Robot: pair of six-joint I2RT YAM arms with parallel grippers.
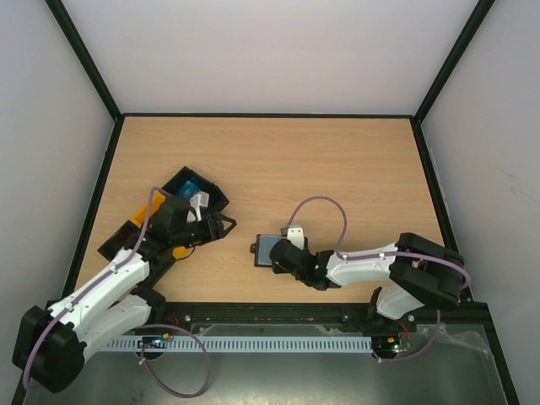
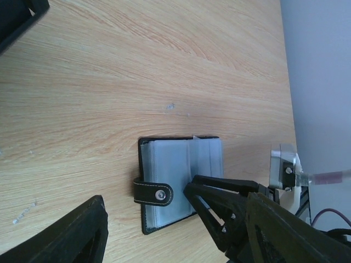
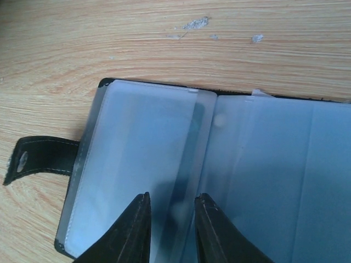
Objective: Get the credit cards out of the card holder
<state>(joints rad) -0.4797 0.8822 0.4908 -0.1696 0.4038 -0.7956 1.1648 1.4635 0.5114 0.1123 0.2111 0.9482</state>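
At left, a blue credit card (image 1: 187,185) lies in a black-and-orange tray (image 1: 213,188) on the table (image 1: 287,156). The left jaws are spread wide and empty just beside the tray. Mid-table, the black card holder (image 1: 267,248) lies open and flat, its snap strap (image 2: 153,193) out to one side. The right jaws, set at a slim gap, stand over the edge of a translucent pocket panel (image 3: 142,153); whether they pinch it cannot be told.

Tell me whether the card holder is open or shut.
Open. The card holder lies spread flat on the table, clear pocket pages facing up, its snap strap unfastened.
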